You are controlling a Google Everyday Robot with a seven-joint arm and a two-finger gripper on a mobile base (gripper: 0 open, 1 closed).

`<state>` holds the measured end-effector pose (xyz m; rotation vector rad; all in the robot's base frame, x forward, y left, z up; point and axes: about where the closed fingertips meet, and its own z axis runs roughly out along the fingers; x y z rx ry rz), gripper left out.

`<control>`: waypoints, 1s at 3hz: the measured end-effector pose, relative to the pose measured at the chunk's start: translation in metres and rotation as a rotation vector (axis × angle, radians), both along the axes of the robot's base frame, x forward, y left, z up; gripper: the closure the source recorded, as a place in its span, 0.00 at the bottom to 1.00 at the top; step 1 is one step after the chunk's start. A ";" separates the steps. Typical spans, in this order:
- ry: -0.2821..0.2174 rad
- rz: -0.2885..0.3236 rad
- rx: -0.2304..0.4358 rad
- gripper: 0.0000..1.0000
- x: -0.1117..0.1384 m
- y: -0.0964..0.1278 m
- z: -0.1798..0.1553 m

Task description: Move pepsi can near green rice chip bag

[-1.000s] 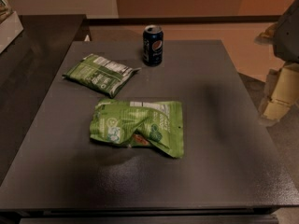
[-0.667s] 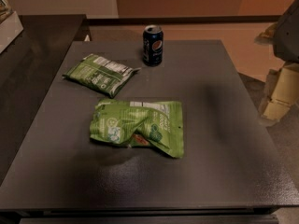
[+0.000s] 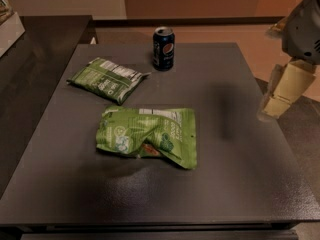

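While the pepsi can (image 3: pixel 163 48) is standing upright near the far edge of the dark table (image 3: pixel 240 184), the gripper (image 3: pixel 274 101) is hanging off the table's right side, well apart from the can and touching nothing. It is pointing downward below the grey arm housing (image 3: pixel 305 31). It is holding nothing, and it is released.

The can is showing its round logo toward the camera. Its silver top is facing up, and nothing of its contents is showing. The green rice chip bag (image 3: pixel 147 136) is lying flat and wrinkled in the middle of the table, nearer the camera than the can and clearly apart from it. Its white label strip is running along its far edge, and an orange-red spot is showing low on its front. It is probably sealed, though the crumpled near corner is making that hard to confirm. A smaller, darker green bag (image 3: pixel 107 79) is lying flat to the left, between the can and the larger bag in depth, touching neither.

Compared with a second ago, only the gripper's position is differing. The can and both bags are sitting where they were, and the gripper is moving slightly left at the right edge.
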<state>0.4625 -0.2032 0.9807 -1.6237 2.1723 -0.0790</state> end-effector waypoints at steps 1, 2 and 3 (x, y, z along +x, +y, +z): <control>-0.038 0.018 0.081 0.00 0.032 0.019 -0.001; -0.064 0.029 0.173 0.00 0.074 0.042 -0.007; -0.076 0.022 0.244 0.00 0.115 0.061 -0.017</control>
